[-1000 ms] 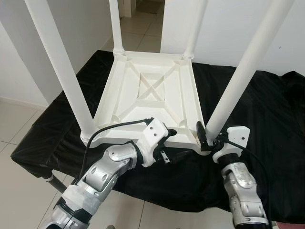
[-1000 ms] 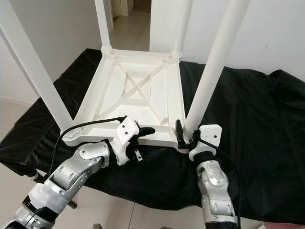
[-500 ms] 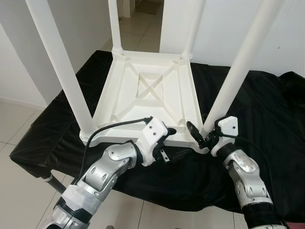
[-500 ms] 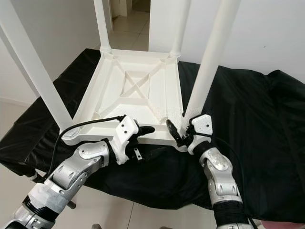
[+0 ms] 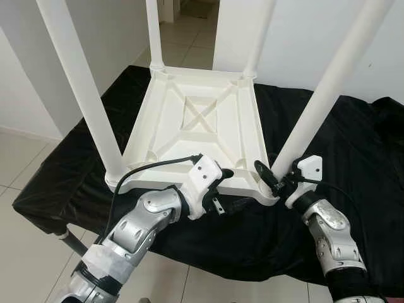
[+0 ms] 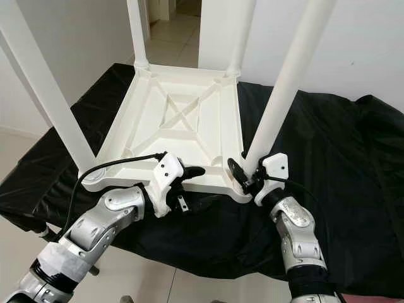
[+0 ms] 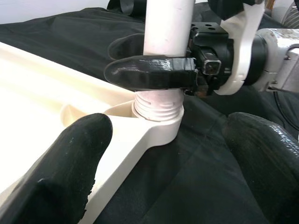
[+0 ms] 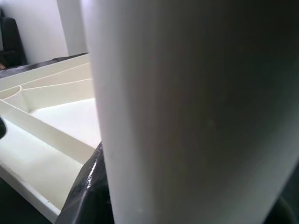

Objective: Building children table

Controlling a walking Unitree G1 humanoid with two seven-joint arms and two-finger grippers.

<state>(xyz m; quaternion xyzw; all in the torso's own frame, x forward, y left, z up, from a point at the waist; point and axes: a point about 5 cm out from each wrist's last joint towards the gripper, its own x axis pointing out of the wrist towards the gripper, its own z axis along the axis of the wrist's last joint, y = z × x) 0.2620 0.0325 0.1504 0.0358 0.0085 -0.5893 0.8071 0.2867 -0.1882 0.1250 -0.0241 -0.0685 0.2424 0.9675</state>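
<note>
A white plastic children's table (image 5: 202,120) lies upside down on a black-covered surface (image 5: 353,145), its legs pointing up. My right gripper (image 5: 270,173) is shut on the base of the near right leg (image 5: 315,107), just above its screw collar (image 7: 156,105); one of its black fingers (image 7: 149,74) lies across the leg. In the right wrist view that leg (image 8: 187,112) stands very close. My left gripper (image 5: 232,188) is open at the table's near rim, one finger over the underside, the other over the cloth.
The near left leg (image 5: 88,107), far left leg (image 5: 154,31) and far right leg (image 5: 259,38) rise around the work area. The cloth's front edge drops to a tiled floor (image 5: 25,164). A doorway opens behind the table.
My right gripper has turned around the base of the near right leg, its visible finger swinging left and partly back. The left gripper has stayed put.
</note>
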